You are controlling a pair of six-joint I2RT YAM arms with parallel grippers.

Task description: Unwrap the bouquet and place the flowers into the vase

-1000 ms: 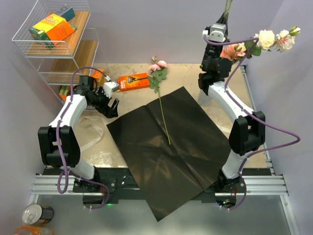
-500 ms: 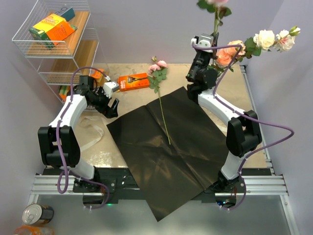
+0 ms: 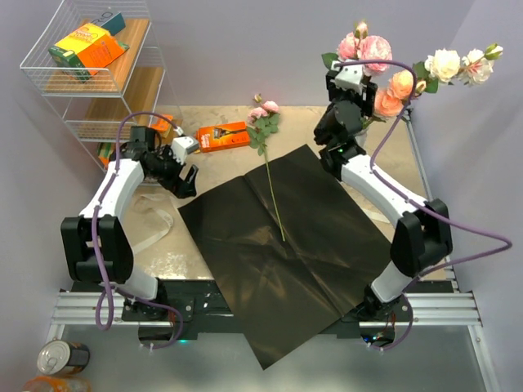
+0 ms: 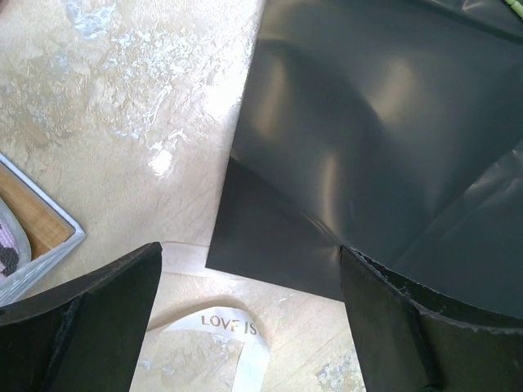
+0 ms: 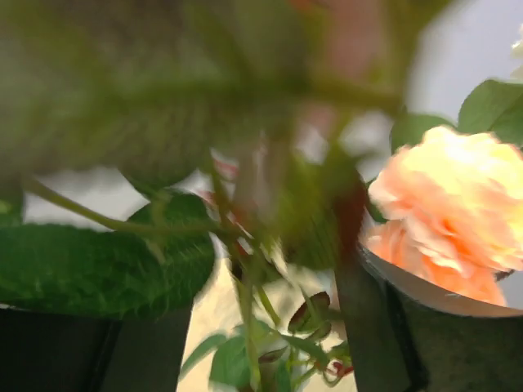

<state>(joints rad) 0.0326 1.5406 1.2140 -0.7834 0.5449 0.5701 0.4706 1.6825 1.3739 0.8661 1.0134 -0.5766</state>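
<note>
**Right end effector released among the blooms**

My right end effector point(image 5: 265, 298) is released, fingers spread around a thin stem point(image 5: 248, 327) beside the peach flower point(image 5: 437, 204). The left end effector point(image 4: 249, 253) hangs unclenched over the desk point(image 4: 98, 98). One flower point(image 3: 265, 114) lies on the black paper point(image 3: 278, 269).

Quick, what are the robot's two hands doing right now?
Left end effector: open, holding nothing.
Right end effector: looks open, flower stems between its fingers.
</note>
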